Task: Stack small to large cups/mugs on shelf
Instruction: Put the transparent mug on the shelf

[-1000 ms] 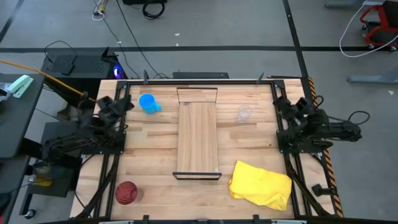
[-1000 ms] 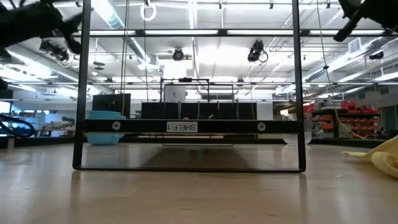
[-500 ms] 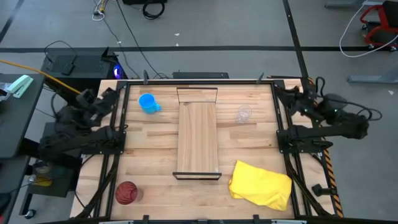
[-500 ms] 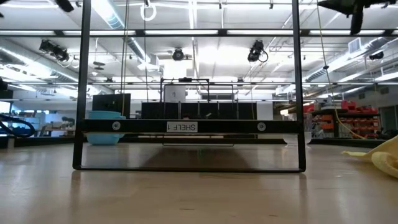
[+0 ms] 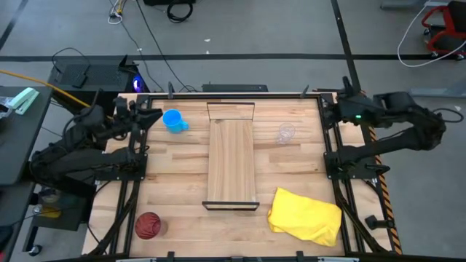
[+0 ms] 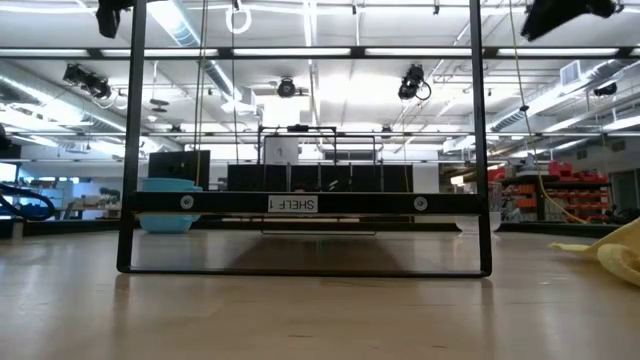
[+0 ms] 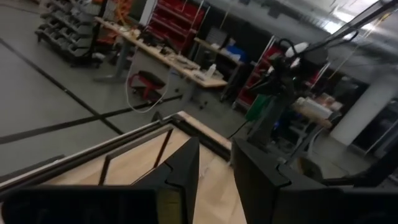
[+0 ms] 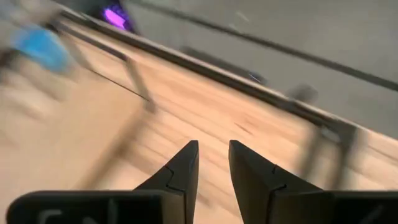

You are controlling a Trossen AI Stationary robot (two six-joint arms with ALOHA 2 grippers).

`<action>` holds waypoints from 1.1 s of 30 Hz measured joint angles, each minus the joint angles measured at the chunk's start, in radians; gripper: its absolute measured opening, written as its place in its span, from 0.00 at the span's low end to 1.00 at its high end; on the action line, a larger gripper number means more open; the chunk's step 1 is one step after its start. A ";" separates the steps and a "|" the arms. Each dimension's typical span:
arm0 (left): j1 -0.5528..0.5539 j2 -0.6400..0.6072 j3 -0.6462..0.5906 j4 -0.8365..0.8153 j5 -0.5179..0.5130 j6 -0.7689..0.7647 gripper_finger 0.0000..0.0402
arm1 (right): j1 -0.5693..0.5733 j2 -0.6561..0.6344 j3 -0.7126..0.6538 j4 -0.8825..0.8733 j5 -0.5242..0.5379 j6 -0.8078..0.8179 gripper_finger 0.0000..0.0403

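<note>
The bright blue mug (image 5: 175,120) stands on the table at the far left, and also shows in the low view (image 6: 168,217). The small clear cup (image 5: 286,133) stands to the right of the shelf (image 5: 232,160), the dark red ball (image 5: 148,225) at the near left corner. The shelf is a pale plank with dark end brackets (image 6: 300,203), bare on top. My left gripper (image 5: 151,111) is raised just left of the blue mug, its fingers nearly together and empty. My right gripper (image 5: 329,109) is raised at the far right edge, also nearly together and empty.
A crumpled yellow cloth (image 5: 306,216) lies at the near right, seen at the right edge of the low view (image 6: 615,250). Dark arm frames stand along the left (image 5: 127,171) and right (image 5: 349,167) table edges. Bare wood lies on both sides of the shelf.
Both arms have unfolded from their rest poses. My left gripper has gone toward the far edge, closer to the blue mug. My right gripper has gone toward the far edge. The cups, shelf and cloth have stayed put.
</note>
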 joint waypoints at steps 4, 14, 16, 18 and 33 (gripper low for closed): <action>0.000 0.007 -0.007 -0.002 -0.007 0.000 0.25 | -0.093 0.073 0.028 -0.025 -0.078 -0.026 0.24; 0.000 0.007 -0.023 -0.037 -0.007 -0.008 0.25 | -0.517 0.208 0.027 -0.017 -0.390 -0.294 0.24; 0.000 0.007 -0.023 -0.041 -0.007 -0.008 0.25 | -0.596 0.250 0.027 -0.017 -0.461 -0.363 0.24; 0.000 0.007 -0.023 -0.046 -0.007 -0.008 0.25 | -0.660 0.295 0.027 -0.015 -0.494 -0.417 0.24; 0.000 0.007 -0.024 -0.128 -0.007 -0.036 0.25 | -0.866 0.426 -0.126 0.154 -0.657 -0.506 0.24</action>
